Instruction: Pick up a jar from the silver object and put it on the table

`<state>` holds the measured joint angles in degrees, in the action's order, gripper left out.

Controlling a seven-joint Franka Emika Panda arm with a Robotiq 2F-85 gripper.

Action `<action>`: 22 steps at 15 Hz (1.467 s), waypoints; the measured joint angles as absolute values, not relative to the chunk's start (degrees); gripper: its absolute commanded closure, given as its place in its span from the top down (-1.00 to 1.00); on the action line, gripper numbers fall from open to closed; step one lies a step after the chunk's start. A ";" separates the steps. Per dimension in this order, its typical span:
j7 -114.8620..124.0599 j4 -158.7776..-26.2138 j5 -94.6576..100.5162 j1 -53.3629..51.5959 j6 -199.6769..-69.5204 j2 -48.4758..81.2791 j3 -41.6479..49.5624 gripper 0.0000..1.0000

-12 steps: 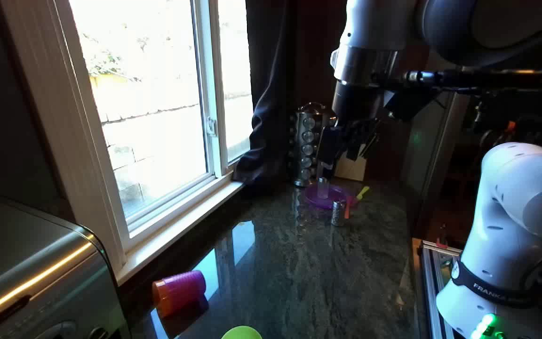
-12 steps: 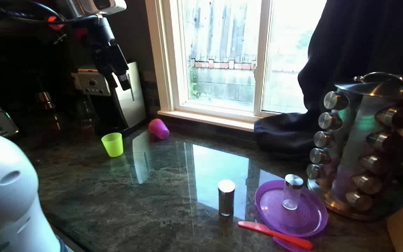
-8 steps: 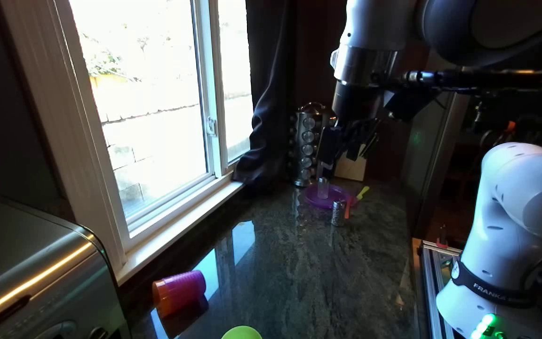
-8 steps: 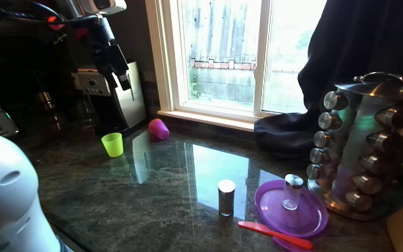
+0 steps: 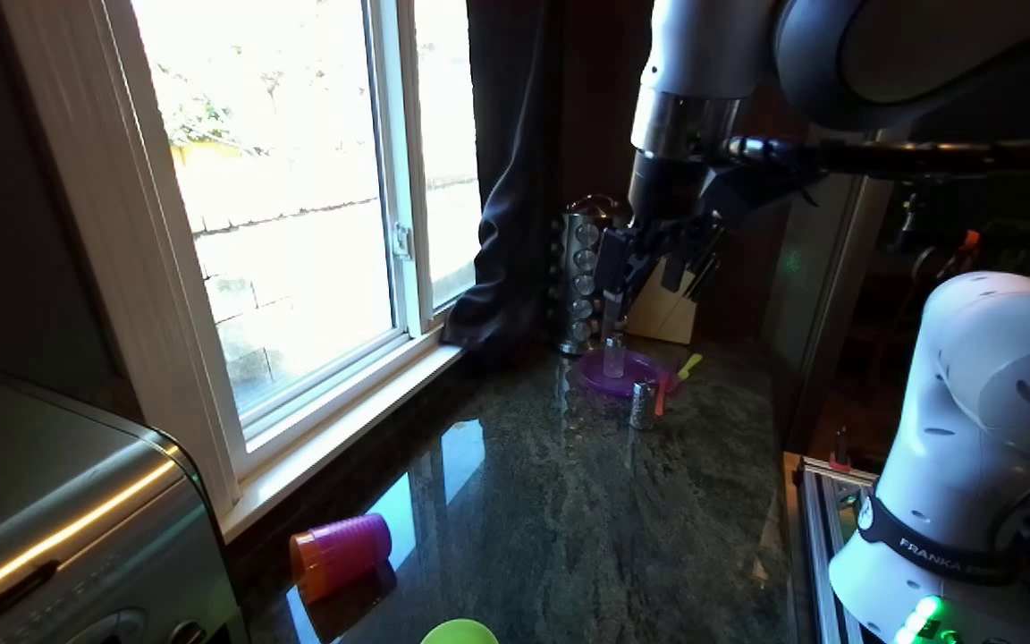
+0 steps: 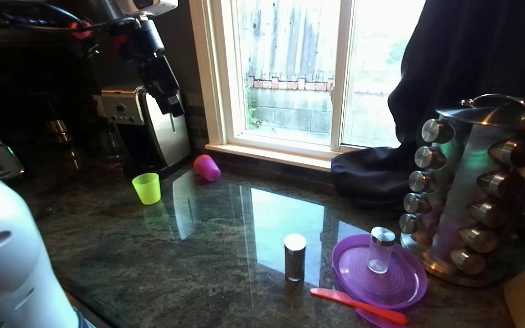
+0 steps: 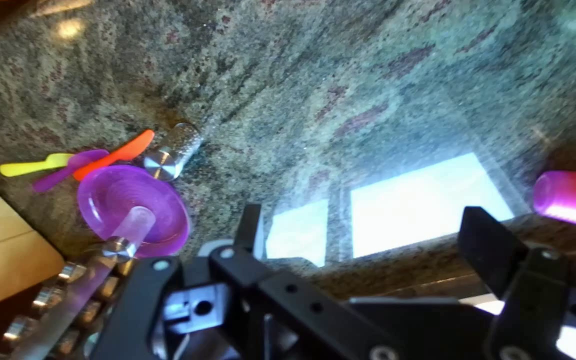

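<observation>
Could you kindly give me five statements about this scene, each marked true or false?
1. The silver rack stands beside the purple plate. True.
2. The clear glass jar stands upright on that plate. True.
3. That jar is being gripped. False: the fingers stand apart, with nothing between them.
4. The green cup stands upright on the table. True.
5. Both cups stand upright. False: the pink cup lies on its side.

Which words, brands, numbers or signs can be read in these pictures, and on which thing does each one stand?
"FRANKA": on the black band around the white, rounded robot base; what follows it there is too blurred to read.
Any marks on the broad, brushed-grey metal appliance are too blurred to read.
No text can be read on the tall, silver metal rack.
</observation>
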<state>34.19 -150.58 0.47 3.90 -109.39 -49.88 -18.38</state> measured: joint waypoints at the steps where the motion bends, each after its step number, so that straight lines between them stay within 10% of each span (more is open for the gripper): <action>1: 35.13 -150.85 1.74 5.87 -109.97 -49.88 -17.53 1.00; 13: 47.52 -157.83 20.88 29.95 -135.49 -49.29 -9.21 1.00; 22: 70.63 -156.54 35.25 51.36 -151.55 -41.09 -23.39 1.00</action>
